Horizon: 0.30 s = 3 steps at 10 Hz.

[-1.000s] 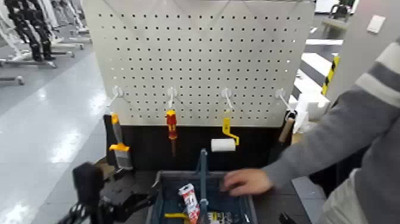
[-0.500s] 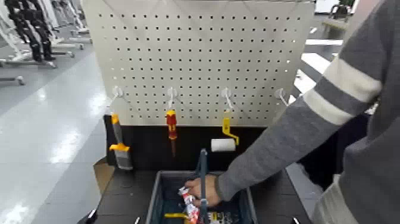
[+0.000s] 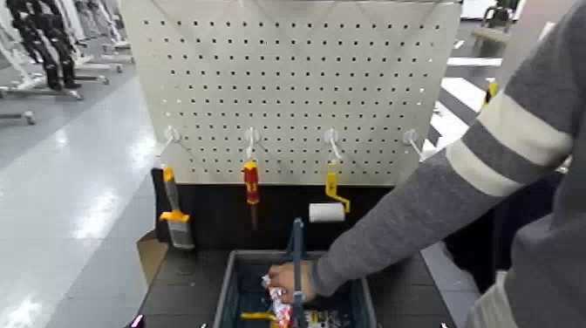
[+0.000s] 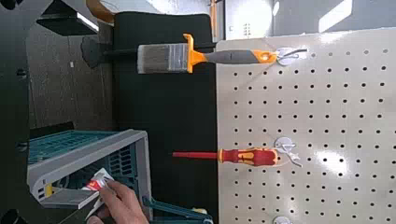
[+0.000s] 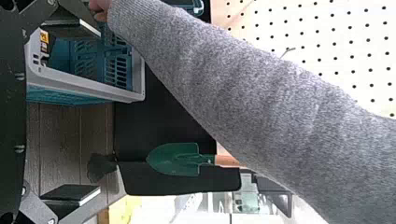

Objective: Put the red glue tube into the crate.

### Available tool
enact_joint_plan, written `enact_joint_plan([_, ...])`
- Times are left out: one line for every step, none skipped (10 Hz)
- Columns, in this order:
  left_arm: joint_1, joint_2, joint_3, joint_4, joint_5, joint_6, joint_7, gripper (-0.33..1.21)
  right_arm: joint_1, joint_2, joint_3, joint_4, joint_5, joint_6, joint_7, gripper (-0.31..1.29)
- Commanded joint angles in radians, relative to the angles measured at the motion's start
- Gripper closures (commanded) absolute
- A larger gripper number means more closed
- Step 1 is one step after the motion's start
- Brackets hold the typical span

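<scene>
1. Pale floor [image 3: 78, 192] stretches behind a perforated board [image 3: 288, 87], with a dark work surface [image 3: 179, 292] below it.
2. Head view: the brush [image 3: 177, 218], the red-and-yellow screwdriver [image 3: 252, 187] and the paint roller [image 3: 327, 211] hang in a row. The person's sleeve [image 3: 419, 214] crosses the right side.
3. Right wrist view: a green trowel [image 5: 177, 159] shows, which the head view does not reveal; the sleeve fills much of this picture too.
4. Red glue tube [image 3: 277, 301]: red and white, lying slantwise inside the crate [image 3: 229, 279], left of its upright handle [image 3: 297, 262]. The person's hand [image 3: 289, 279] is on its upper end, hiding part of it; the print cannot be read.
5. Left gripper [image 4: 63, 79]: open and empty, near the crate.
6. Right gripper [image 5: 75, 110]: also open and empty, near the crate's other side.
</scene>
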Motion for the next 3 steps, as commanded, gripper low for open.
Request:
enact_joint_plan([0.001, -0.071, -0.011, -0.003, 0.001, 0.0, 0.006, 0.08, 0.012, 0.016, -0.001, -0.012, 0.037, 0.003, -0.01, 0.14])
enact_joint_plan([-0.001, -0.066, -0.014, -0.003, 0.001, 0.0, 0.008, 0.08, 0.012, 0.016, 0.0, -0.013, 0.041, 0.005, -0.012, 0.14])
enact_joint_plan([-0.001, -0.063, -0.017, -0.003, -0.001, 0.0, 0.009, 0.08, 0.014, 0.014, 0.0, -0.019, 0.044, 0.018, -0.012, 0.14])
